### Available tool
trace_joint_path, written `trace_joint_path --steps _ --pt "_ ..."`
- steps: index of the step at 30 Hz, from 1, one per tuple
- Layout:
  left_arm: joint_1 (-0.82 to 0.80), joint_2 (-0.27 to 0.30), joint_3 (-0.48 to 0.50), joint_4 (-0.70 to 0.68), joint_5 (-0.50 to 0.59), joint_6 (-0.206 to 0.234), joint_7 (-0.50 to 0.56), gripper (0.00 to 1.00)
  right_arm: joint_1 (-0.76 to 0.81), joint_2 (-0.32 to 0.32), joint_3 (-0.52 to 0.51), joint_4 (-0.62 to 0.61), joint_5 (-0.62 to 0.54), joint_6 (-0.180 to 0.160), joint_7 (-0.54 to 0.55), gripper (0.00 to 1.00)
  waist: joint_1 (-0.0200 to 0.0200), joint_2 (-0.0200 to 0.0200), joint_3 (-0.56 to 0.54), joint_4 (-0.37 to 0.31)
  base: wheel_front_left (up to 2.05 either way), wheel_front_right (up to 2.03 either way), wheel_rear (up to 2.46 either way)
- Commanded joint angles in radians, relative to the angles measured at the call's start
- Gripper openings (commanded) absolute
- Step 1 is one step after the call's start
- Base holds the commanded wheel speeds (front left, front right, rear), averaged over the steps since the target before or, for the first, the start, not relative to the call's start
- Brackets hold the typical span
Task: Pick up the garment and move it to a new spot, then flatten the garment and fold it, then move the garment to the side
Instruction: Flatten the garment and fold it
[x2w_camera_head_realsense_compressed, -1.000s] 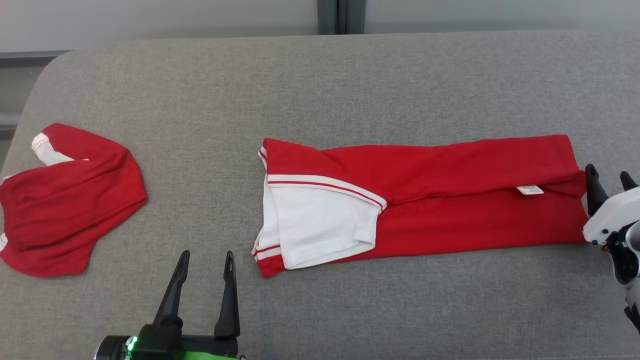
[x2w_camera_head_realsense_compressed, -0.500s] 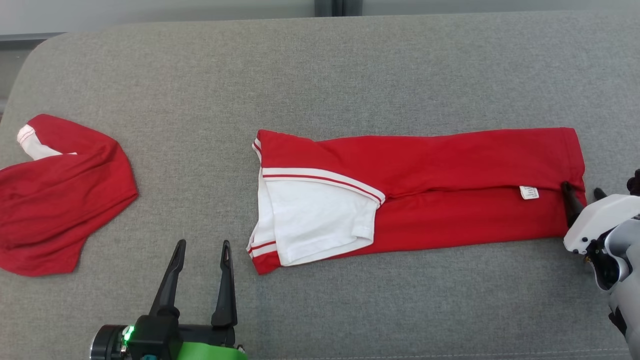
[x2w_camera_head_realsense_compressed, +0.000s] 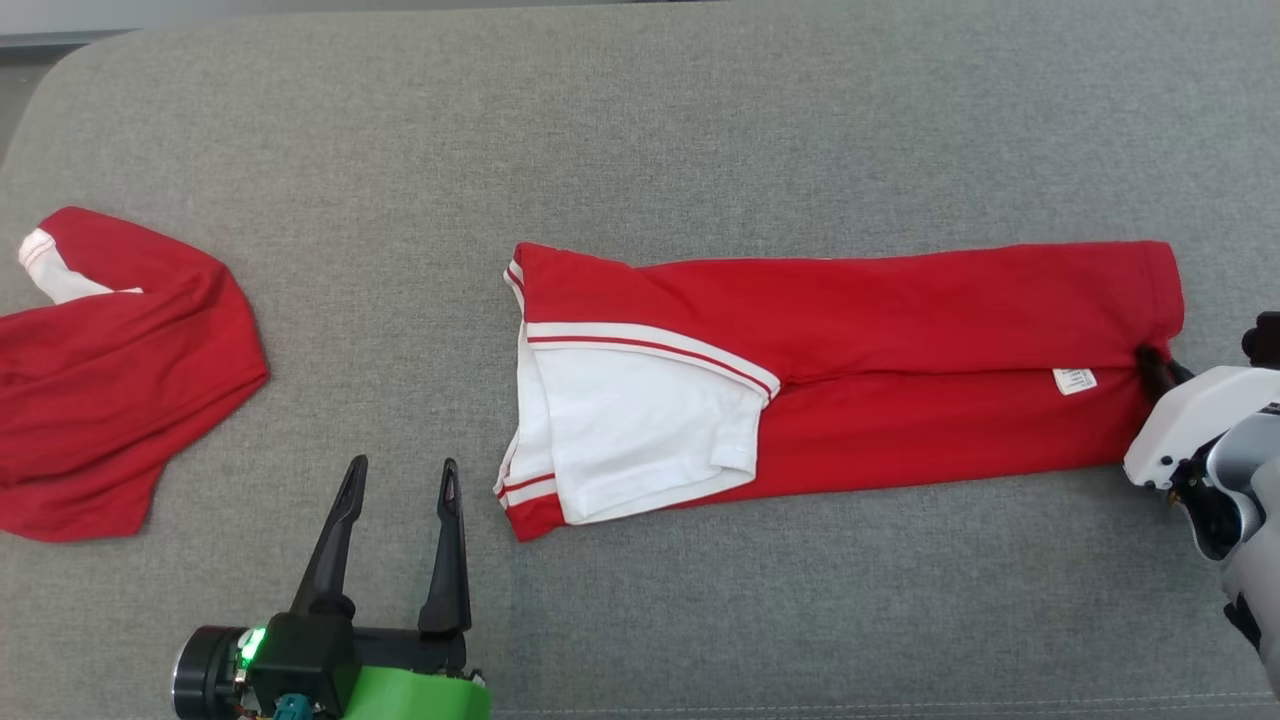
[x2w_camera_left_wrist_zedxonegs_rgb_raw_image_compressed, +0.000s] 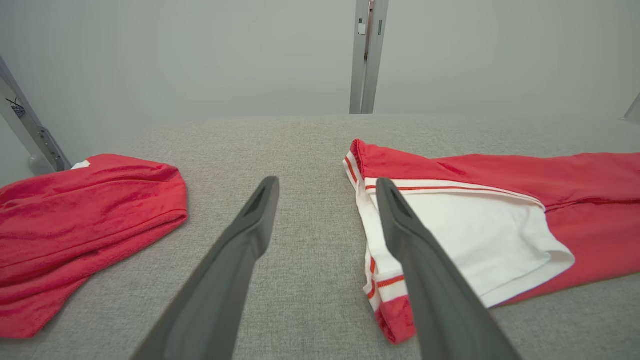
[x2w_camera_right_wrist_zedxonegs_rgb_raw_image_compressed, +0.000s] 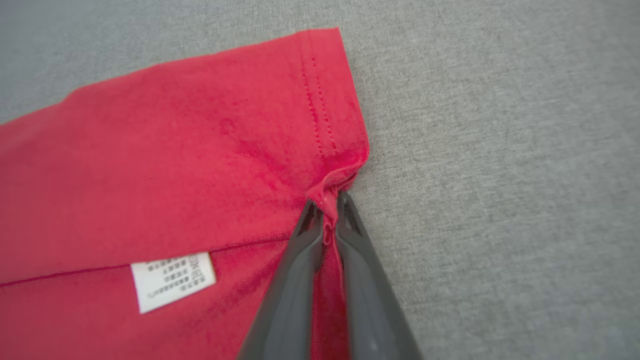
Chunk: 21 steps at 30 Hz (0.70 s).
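The garment (x2w_camera_head_realsense_compressed: 900, 380) is a red shirt folded into a long strip on the grey cushion (x2w_camera_head_realsense_compressed: 640, 130), with a white sleeve and red-striped trim at its left end. My right gripper (x2w_camera_head_realsense_compressed: 1155, 362) is at its right end, shut on a pinch of the red hem (x2w_camera_right_wrist_zedxonegs_rgb_raw_image_compressed: 327, 205), just right of the white label (x2w_camera_right_wrist_zedxonegs_rgb_raw_image_compressed: 172, 280). My left gripper (x2w_camera_head_realsense_compressed: 403, 465) stands open over bare cushion, just left of the garment's lower left corner (x2w_camera_left_wrist_zedxonegs_rgb_raw_image_compressed: 395, 320); nothing is between its fingers (x2w_camera_left_wrist_zedxonegs_rgb_raw_image_compressed: 250, 230).
A second red garment (x2w_camera_head_realsense_compressed: 110, 380) lies bunched at the cushion's left edge, also seen in the left wrist view (x2w_camera_left_wrist_zedxonegs_rgb_raw_image_compressed: 75, 225). Behind the cushion is a pale wall with a metal post (x2w_camera_left_wrist_zedxonegs_rgb_raw_image_compressed: 367, 55). Bare cushion lies in front of and behind the strip.
My right gripper moved in onto the garment's right hem and shut on it. The head camera tilted, shifting the whole picture. The left gripper stayed open in place.
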Motion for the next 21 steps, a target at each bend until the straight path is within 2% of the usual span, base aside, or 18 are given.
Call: trace_joint_path --steps 1,11,14,21 --pt "-0.019 0.001 0.002 -0.004 0.008 -0.003 -0.003 1.00 -0.004 -0.013 0.006 0.023 -0.011 -0.005 -0.006 0.00 0.0000 0.0000 0.018 -0.002 0.00 0.00 0.00" --pt "-0.067 0.001 -0.024 0.000 0.023 -0.010 -0.003 1.00 -0.113 -0.171 0.029 0.038 -0.065 -0.005 -0.077 0.00 0.0000 0.0000 0.076 -0.038 0.00 0.00 0.00" --pt "-0.075 0.001 -0.028 0.005 0.023 -0.008 -0.003 1.00 -0.146 -0.239 0.023 0.052 -0.094 -0.004 -0.089 0.00 0.0000 0.0000 0.079 -0.052 0.00 0.00 0.00" --pt "-0.066 0.001 -0.037 0.015 0.000 0.003 -0.003 1.00 -0.171 -0.299 0.017 0.013 -0.120 -0.004 -0.074 0.00 0.0000 0.0000 0.039 -0.063 0.00 0.00 0.00"
